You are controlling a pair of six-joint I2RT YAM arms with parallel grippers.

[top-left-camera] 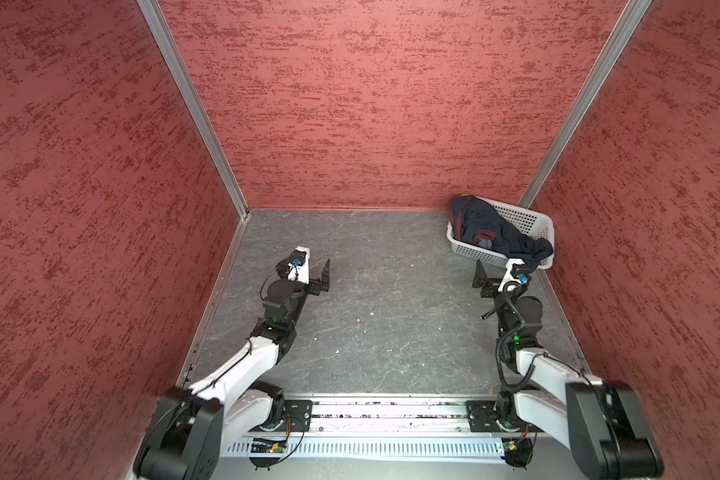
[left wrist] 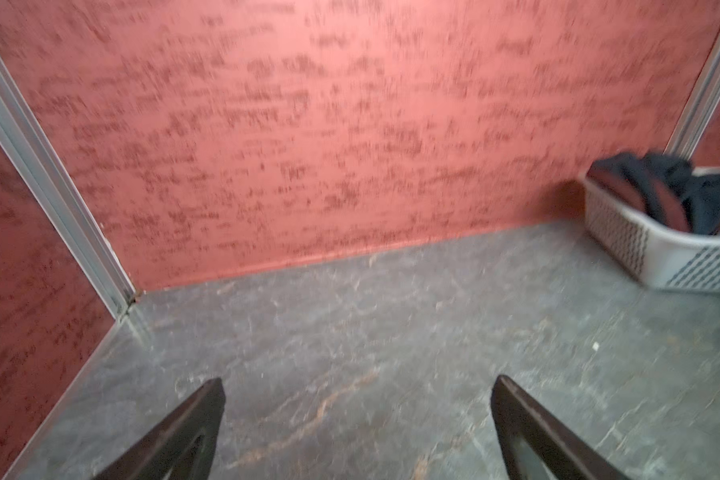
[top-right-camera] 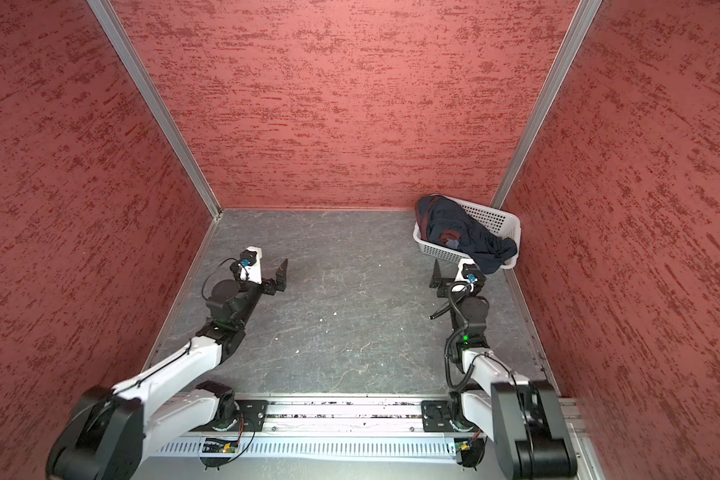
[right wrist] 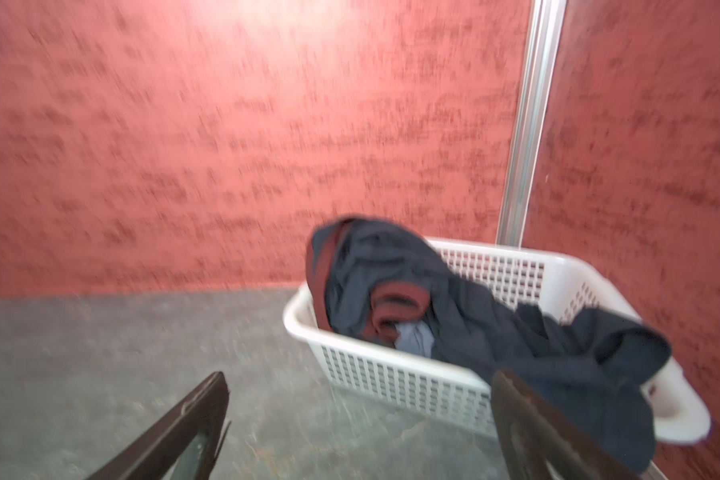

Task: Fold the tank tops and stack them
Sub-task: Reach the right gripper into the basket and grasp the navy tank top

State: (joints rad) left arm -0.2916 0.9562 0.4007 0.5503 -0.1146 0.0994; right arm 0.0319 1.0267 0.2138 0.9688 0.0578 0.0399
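At the right side of the grey marbled tabletop [top-left-camera: 391, 291], the right hand [right wrist: 360, 378] hangs well above the surface with its two dark fingers [right wrist: 200, 419] spread wide and nothing between them. Just past its fingertips stands the white perforated basket [right wrist: 516, 266], set in the far right corner where the red walls [top-left-camera: 350, 104] meet.

The dark navy tank top [right wrist: 454, 307] lies bunched in that basket. Its reddish trim curls up near the middle, and one end spills over the rim nearest the right arm. In the right wrist view that draped end sits behind one finger, but the blur hides whether they touch. A small patch of the slate blue-grey tank top [right wrist: 414, 338] peeks out low in the basket, under the navy cloth. Both top views show the same heap [top-left-camera: 487, 226] [top-right-camera: 454, 224] filling the basket [top-left-camera: 524, 218] [top-right-camera: 491, 218]. No print can be read on either top.

Across the tabletop, well apart from the basket, the left hand [left wrist: 356, 386] is likewise released, its fingers [left wrist: 184, 424] wide over bare surface and holding nothing. From its wrist view the basket [left wrist: 624, 237] shows far off to one side, dark cloth rising above the rim. A few small white specks [top-left-camera: 371, 313] lie on the tabletop between the two arms.
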